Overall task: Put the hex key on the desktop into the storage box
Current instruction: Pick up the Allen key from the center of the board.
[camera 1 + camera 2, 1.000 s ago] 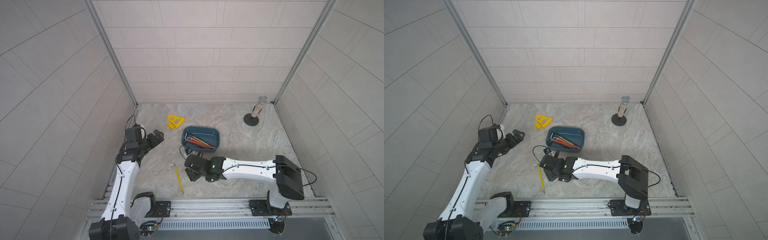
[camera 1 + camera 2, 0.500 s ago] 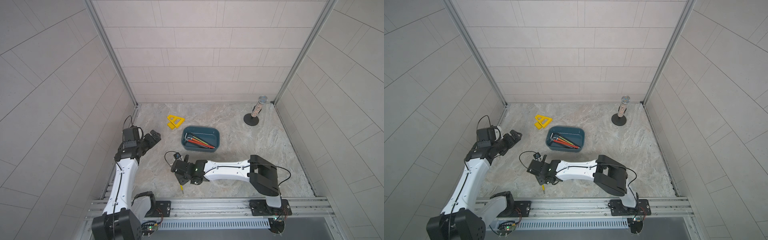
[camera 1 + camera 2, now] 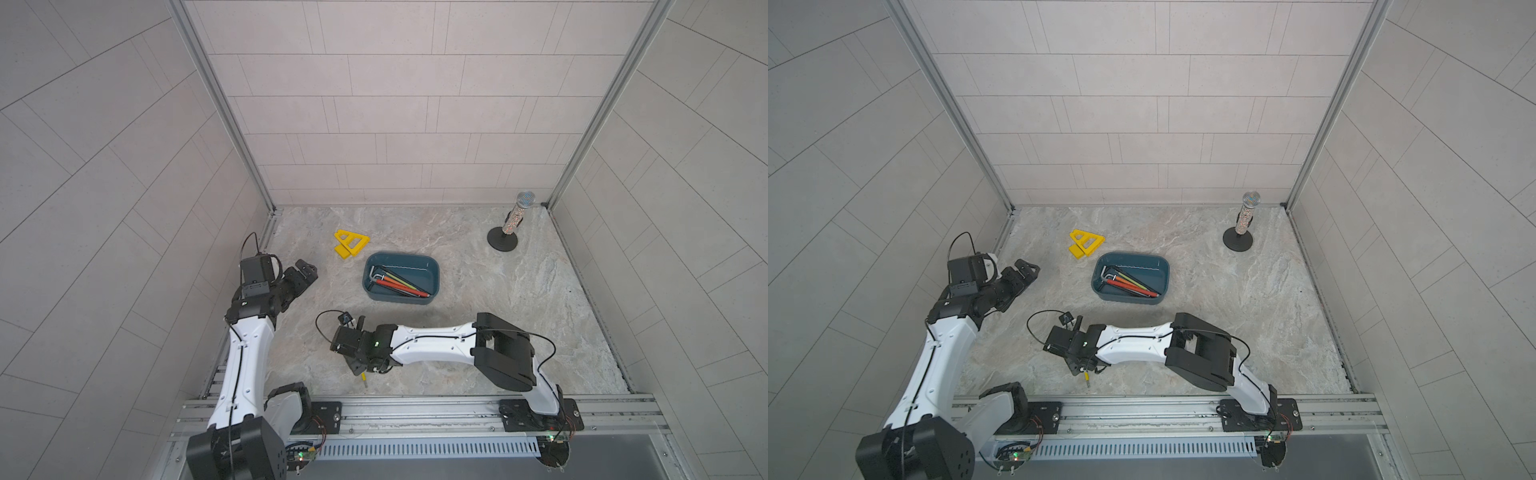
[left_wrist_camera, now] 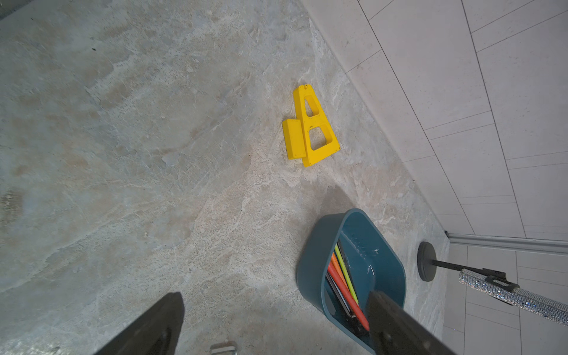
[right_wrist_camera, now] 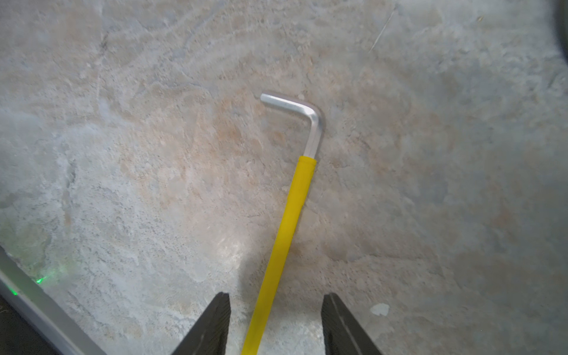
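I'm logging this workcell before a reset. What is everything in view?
hex key: one, yellow sleeve, silver bend, flat on the desktop near the front rail
storage box: one, dark teal, mid-desktop
boxed keys: several, red, orange, green, dark; count unclear
triangular piece: one, yellow, beyond the box
microphone on stand: one, glittery, black base, back right corner
desktop: one, marbled beige-grey
front rail: one, aluminium
left gripper: black, open, empty
right gripper: black, open, astride the yellow sleeve
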`<state>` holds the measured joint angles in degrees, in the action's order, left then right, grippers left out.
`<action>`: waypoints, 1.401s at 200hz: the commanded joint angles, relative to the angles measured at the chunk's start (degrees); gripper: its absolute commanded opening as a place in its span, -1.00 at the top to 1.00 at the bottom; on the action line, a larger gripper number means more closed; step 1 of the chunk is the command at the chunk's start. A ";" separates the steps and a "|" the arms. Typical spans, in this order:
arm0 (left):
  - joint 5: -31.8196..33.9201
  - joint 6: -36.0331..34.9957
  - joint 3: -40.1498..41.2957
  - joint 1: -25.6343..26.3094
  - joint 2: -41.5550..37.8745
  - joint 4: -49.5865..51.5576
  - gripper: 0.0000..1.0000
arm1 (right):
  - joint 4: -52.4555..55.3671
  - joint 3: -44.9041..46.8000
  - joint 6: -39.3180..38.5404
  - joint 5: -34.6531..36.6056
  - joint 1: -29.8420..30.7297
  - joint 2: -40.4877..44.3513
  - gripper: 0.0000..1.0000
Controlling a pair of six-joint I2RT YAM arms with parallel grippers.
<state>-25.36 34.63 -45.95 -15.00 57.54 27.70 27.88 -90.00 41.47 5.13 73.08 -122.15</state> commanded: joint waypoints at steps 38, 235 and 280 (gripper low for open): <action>-1.34 0.35 -0.53 -0.89 -0.15 -1.08 -1.00 | 2.35 0.49 2.86 3.30 0.31 -1.32 0.03; -2.65 1.02 0.07 -0.95 -0.18 -2.22 -1.00 | -2.13 5.75 1.10 3.46 0.05 -0.11 0.25; -2.83 1.05 0.14 -0.90 -0.23 -2.39 -1.00 | -3.18 8.59 2.19 3.86 0.00 0.07 0.42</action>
<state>-27.88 35.59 -45.95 -15.42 57.54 26.35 23.22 -84.36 42.52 8.73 72.86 -121.10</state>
